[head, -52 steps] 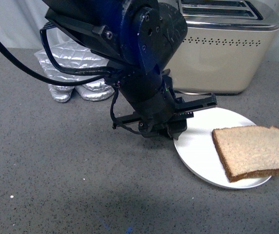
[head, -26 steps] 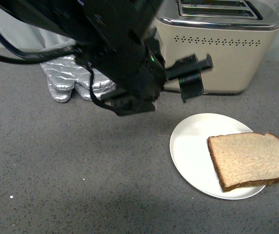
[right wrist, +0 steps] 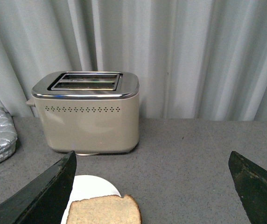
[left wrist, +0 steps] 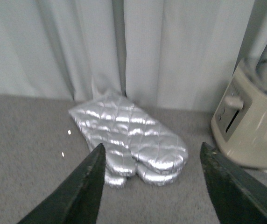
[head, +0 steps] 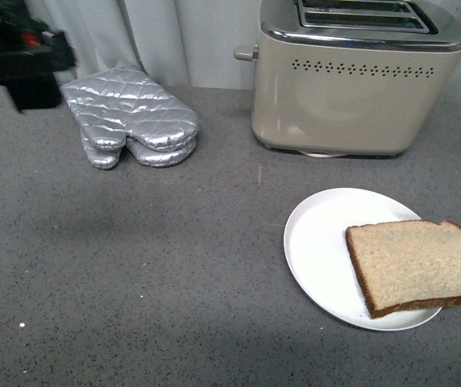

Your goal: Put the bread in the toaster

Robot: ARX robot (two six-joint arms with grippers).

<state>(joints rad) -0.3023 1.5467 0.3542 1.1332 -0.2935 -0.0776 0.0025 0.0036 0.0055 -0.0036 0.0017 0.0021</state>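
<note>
Before the toaster [head: 359,76], on its near side, the bread [head: 416,262] lies flat on a white plate [head: 319,242], touched by nothing. No slice shows in the toaster slots, so I judge the whole task is left to do: grasp, lift, insert. Well left of the toaster, the left gripper [left wrist: 151,147] is spread and empty; the right gripper [right wrist: 152,156] is likewise spread, holding nothing.

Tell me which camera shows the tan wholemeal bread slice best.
The front view: nearly all of the tan, dark-crusted bread slice shows, lying on the round white plate and overhanging its rim. The right wrist view catches only part of it, cut off by the frame edge. The left wrist view shows none.
</note>
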